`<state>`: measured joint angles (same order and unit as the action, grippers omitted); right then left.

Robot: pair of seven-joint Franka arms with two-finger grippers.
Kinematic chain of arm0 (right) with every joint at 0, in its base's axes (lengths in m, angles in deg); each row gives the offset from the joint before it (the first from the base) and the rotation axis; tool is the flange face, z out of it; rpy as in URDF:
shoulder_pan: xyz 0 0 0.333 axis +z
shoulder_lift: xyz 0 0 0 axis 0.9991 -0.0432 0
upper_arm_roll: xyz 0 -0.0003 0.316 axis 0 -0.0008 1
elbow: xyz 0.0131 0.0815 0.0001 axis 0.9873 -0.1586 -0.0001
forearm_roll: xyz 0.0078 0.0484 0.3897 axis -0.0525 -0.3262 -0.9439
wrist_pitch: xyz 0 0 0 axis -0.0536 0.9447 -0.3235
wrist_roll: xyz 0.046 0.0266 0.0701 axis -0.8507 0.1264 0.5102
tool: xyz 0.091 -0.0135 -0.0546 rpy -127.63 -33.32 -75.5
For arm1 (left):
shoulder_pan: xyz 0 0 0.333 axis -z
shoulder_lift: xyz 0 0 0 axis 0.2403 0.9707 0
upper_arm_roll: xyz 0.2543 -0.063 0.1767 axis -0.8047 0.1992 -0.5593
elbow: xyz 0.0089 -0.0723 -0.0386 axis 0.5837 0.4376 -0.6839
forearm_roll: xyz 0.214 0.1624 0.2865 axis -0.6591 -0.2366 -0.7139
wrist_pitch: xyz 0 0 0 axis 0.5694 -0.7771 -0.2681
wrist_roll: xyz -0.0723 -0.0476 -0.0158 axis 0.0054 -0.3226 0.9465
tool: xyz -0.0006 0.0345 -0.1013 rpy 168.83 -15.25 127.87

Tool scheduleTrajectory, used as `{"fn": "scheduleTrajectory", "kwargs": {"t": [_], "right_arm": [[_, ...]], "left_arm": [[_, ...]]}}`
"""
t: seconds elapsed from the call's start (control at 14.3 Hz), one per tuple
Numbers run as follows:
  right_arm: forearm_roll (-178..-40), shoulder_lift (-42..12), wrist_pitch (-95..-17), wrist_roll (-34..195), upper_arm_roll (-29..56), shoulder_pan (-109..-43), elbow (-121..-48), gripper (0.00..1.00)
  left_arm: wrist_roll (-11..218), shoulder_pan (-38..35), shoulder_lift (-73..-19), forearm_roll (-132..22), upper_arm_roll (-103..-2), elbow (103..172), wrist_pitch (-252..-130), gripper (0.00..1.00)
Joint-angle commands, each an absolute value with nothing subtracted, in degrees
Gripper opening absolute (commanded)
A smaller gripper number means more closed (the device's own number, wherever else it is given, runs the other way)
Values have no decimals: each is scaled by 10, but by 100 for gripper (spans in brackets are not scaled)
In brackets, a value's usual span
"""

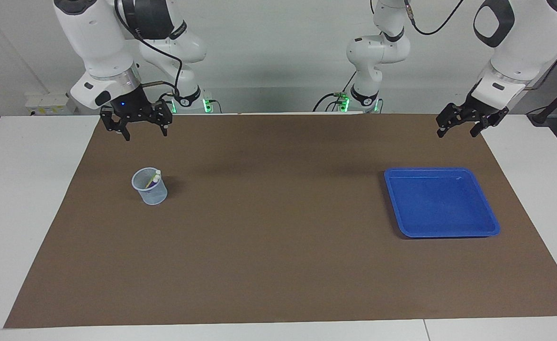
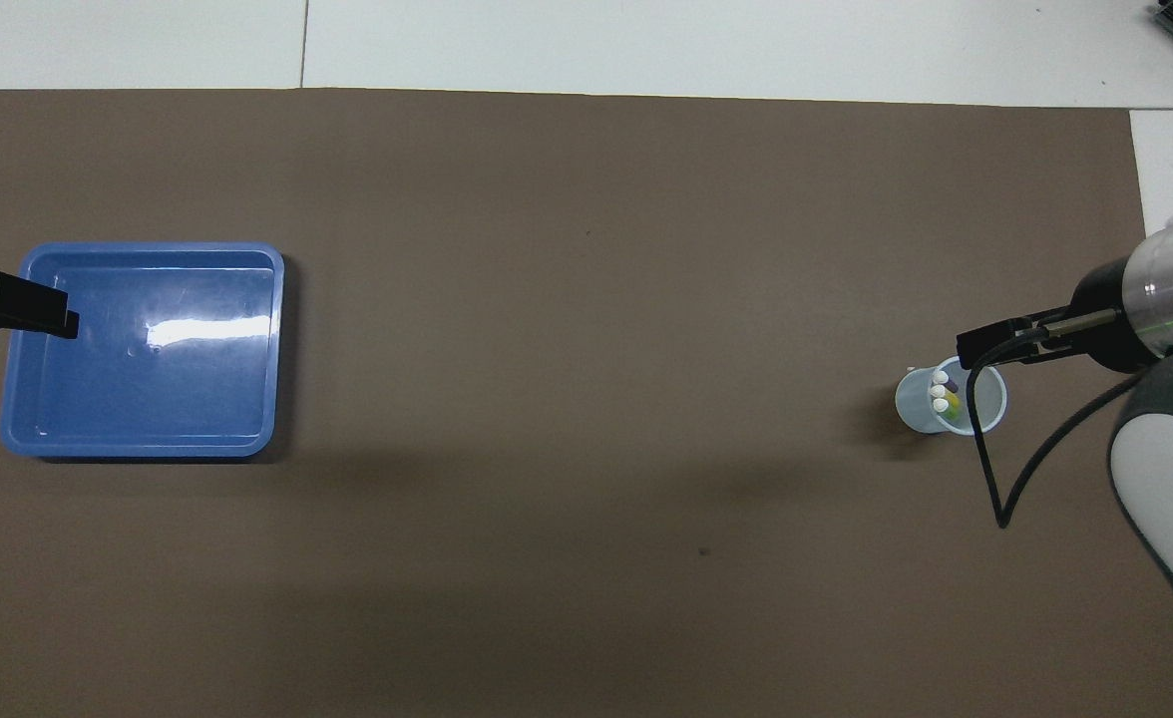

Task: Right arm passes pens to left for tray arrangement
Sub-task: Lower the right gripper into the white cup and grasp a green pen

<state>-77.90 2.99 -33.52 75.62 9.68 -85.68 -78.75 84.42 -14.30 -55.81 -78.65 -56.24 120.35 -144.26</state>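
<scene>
Three pens (image 1: 155,178) stand in a small translucent pale-blue cup (image 1: 149,189) toward the right arm's end of the brown mat. In the overhead view their pale ends (image 2: 942,391) show, with purple and yellow-green below. My right gripper (image 1: 146,133) hangs open and empty in the air above the cup; it also shows in the overhead view (image 2: 980,344). The blue tray (image 1: 442,201) lies empty toward the left arm's end; it also shows in the overhead view (image 2: 143,399). My left gripper (image 1: 457,132) hangs open and empty, raised over the tray's outer edge (image 2: 38,307).
A brown mat (image 1: 278,246) covers most of the white table (image 1: 22,189). A black cable (image 2: 990,469) loops down from the right wrist beside the cup.
</scene>
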Motion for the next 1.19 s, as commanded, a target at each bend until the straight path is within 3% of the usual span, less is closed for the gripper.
{"fn": "scheduleTrajectory", "kwargs": {"t": [0.0,0.84,1.12], "right_arm": [[-796,31,-325,747,99,-864,-781,100],[-795,39,-358,842,71,-869,-790,100],[-795,51,-426,872,74,-860,-844,100]], "left_arm": [[842,-141,-565,-798,-566,1207,-1449,100],[844,-146,-572,-798,-566,1211,-1448,100],[844,-143,-577,-798,-566,1211,-1439,100]]}}
